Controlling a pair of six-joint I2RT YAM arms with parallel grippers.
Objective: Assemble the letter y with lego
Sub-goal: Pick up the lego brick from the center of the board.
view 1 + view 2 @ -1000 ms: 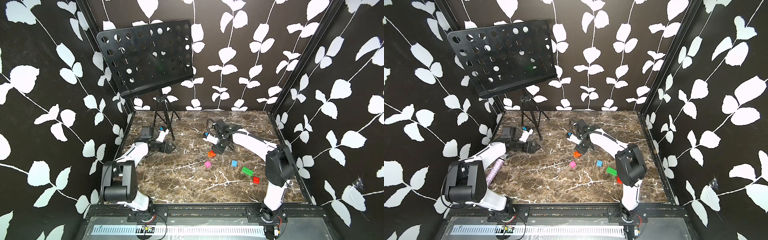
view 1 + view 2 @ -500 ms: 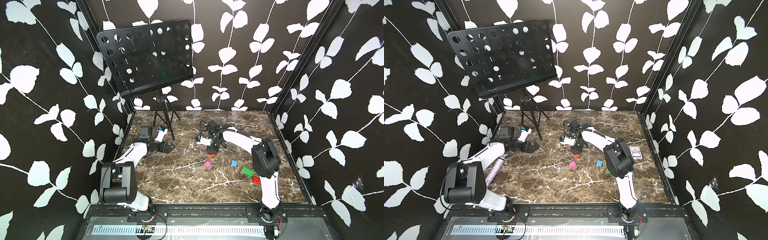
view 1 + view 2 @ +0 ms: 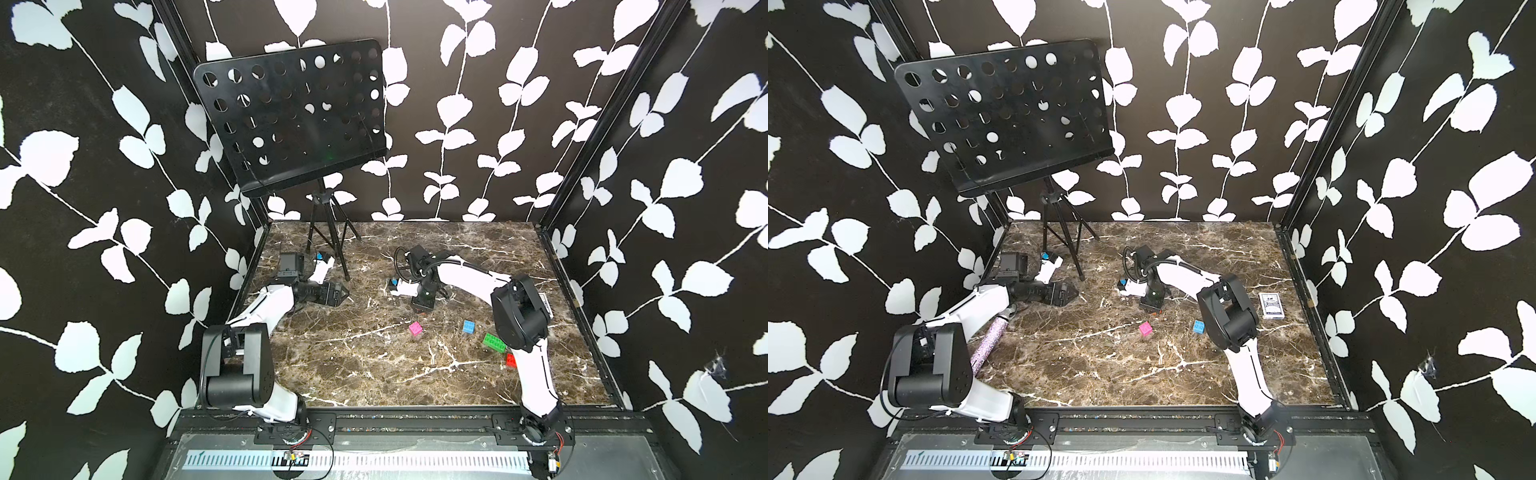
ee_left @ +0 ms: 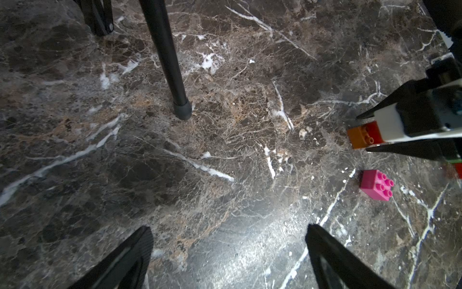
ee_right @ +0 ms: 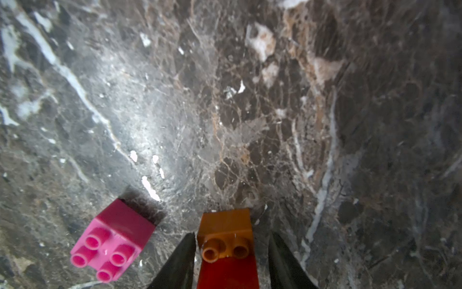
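Observation:
An orange brick (image 5: 225,225) with a red brick (image 5: 227,272) joined to it sits on the marble between the fingers of my right gripper (image 5: 232,234). One finger touches it and a gap shows at the other. In both top views this gripper (image 3: 424,305) points down mid-table and covers that pair. A pink brick (image 3: 415,328) (image 5: 112,242) lies just in front. Further right lie a blue brick (image 3: 468,326), a green brick (image 3: 494,343) and a red brick (image 3: 511,360). My left gripper (image 3: 343,293) (image 4: 228,227) rests low at the left, open and empty.
A black music stand (image 3: 291,116) rises at the back left, one tripod foot (image 4: 182,111) ahead of my left gripper. A card deck (image 3: 1271,305) lies at the right. A glittery purple stick (image 3: 986,345) lies by the left arm.
My right gripper has dropped down over the orange and red pair and its jaws have narrowed around it. The right elbow has swung inward. The left arm has not moved.

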